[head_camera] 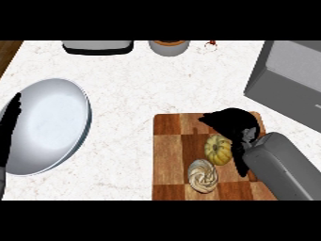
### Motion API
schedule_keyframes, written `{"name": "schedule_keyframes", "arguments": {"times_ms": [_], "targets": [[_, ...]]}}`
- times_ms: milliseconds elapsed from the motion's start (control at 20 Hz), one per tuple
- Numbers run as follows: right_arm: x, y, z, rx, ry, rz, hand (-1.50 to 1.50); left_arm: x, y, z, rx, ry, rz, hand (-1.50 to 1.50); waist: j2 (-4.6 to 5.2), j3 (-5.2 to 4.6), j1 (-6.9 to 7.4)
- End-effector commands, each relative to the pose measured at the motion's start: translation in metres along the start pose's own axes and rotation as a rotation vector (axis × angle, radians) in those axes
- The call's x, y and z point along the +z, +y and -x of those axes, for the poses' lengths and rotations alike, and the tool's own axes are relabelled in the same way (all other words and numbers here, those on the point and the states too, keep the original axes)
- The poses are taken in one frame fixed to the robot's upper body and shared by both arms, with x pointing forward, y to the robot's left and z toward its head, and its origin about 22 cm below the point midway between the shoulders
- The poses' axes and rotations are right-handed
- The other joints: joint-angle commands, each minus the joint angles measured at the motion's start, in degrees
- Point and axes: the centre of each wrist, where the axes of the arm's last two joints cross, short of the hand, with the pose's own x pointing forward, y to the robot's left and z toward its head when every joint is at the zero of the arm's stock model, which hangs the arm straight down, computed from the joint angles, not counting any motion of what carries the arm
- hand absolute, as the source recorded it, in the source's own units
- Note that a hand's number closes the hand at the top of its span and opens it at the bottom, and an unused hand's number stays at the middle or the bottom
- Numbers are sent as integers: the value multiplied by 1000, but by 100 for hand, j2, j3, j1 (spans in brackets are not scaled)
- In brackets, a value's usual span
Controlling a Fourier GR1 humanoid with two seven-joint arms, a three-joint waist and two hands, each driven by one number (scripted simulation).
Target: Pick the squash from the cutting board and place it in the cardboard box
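The fingers of the right hand hang curled and downward just beside the squash, on its right flank, and as far as the head view shows they close on nothing yet; whether they touch its skin is hard to tell. The squash, yellow and ribbed, sits on the cutting board toward the board's right side, at the near right part of the surface. Just beside it, nearer the board's front edge, lies a pale swirled pastry-like item, close enough to be knocked.

The step in hand looks like closing on the squash. To do it well, the fingers should come around the squash from the right and from above, thumb on the near side, keeping away from the pale item at the front. The lift should go straight up before any sideways travel.

No cardboard box is plainly seen; a grey boxy object stands at the surface's far right edge. The left hand rests with straight fingers at the left edge, beside a large white plate.
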Motion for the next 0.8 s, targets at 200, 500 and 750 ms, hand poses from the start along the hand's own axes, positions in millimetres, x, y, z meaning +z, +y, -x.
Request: {"name": "schedule_keyframes", "arguments": {"times_ms": [200,500,750], "targets": [[10,-10,-21,-3,-83,5,-150,-4,-6,-11,7,13,0,0,-2,-1,-12],[-7,18,-34,74,15,-79,-150,2,-7,-7,0,9,-3,0,2,-1,-3],[-28,34,-28,55,109,-88,-150,2,5,-3,4,24,16,0,5,0,17]]}}
